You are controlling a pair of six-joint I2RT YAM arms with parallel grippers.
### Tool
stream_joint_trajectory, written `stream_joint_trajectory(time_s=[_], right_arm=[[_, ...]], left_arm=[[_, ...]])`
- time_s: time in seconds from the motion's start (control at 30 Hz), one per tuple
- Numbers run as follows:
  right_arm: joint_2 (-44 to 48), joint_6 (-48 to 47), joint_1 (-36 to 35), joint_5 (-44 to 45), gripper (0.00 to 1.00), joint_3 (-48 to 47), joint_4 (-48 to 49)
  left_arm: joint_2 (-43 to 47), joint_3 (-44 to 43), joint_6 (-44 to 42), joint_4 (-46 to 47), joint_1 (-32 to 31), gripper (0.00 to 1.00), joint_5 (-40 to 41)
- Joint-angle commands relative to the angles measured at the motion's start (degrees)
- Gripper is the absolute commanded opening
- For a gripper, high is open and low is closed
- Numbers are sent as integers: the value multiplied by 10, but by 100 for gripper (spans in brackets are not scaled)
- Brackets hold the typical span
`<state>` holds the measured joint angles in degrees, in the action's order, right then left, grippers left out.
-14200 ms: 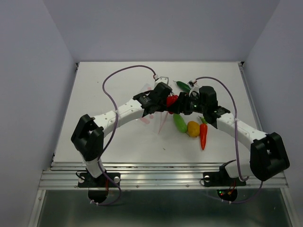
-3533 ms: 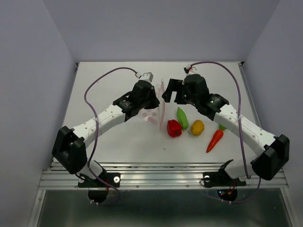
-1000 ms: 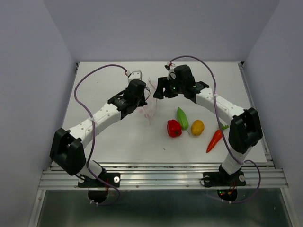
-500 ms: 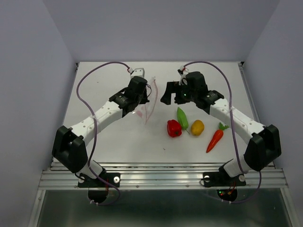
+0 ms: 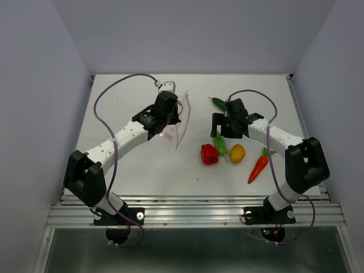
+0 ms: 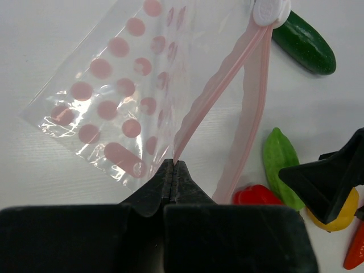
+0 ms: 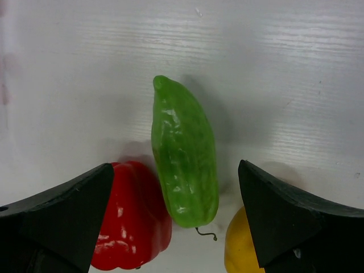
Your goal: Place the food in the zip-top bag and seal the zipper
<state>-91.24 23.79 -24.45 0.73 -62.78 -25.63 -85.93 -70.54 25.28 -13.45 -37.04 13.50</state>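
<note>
Currently on the table [image 5: 131,165], itemised:

- Bag [image 6: 114,91] – clear, pink-dotted, lying left of the food. One mouth edge is lifted where the left gripper [image 6: 172,170] holds it. No food shows inside.
- Zipper [image 6: 250,114] – two pink strips that meet at a white slider [image 6: 270,10] at the far end and spread apart toward the near end, so the mouth looks open. The left jaws are pinched tight partway along one strip.
- Right gripper [image 7: 175,166] – jaws spread wide and empty, hovering over the pod [image 7: 182,136] with one finger to each side of it.
- Pod – light green, lying flat. The pepper [image 7: 133,216] is touching or almost touching one flank, and the yellow piece [image 7: 242,247] sits just beside the other.
- Carrot [image 5: 257,166] – right of the yellow piece, a little apart.
- Cucumber [image 6: 301,42] – farther back, near the slider end of the bag.

Step in hand, as judged: loading the food, with the pod as the next pick while the left arm holds the mouth open.

Next move calls for lowering the open jaws astride the pod's middle. The gaps to the pepper and the yellow piece are tight – a finger may nudge either one. Then close on the pod, lift it, and carry it between the spread strips.
</note>
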Motion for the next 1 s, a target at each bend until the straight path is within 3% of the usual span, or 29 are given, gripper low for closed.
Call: stream_joint_trajectory(time_s=[0.0, 0.07, 0.2, 0.3, 0.37, 0.43, 0.7, 0.87, 0.93, 0.97], right_arm=[[-27, -9, -3, 15, 93, -10, -3], [-46, -5, -3, 28, 86, -16, -3], [-67, 0, -3, 42, 85, -19, -3], [-78, 2, -3, 38, 70, -18, 0], [-82, 2, -3, 34, 51, -21, 5], [-82, 0, -3, 37, 43, -28, 5], [-43, -16, -3, 22, 31, -111, 25], [41, 12, -3, -113, 28, -61, 190], [71, 54, -3, -161, 25, -25, 339], [79, 63, -9, -171, 24, -18, 366]], left_arm=[[-1, -24, -10, 22, -2, 0, -3], [-1, -23, -9, 22, -2, 0, -2], [-1, -22, -9, 22, -2, 0, -3], [-4, -22, -8, 23, -3, 0, -5], [-6, -23, -8, 24, -2, 0, -8], [-7, -24, -8, 24, -2, 0, -10], [-9, -23, -4, 30, -3, 0, -16], [-9, -23, 2, 30, -3, 0, -17], [-9, -23, 6, 31, -4, 0, -18], [-9, -23, 8, 30, -3, 0, -19]])
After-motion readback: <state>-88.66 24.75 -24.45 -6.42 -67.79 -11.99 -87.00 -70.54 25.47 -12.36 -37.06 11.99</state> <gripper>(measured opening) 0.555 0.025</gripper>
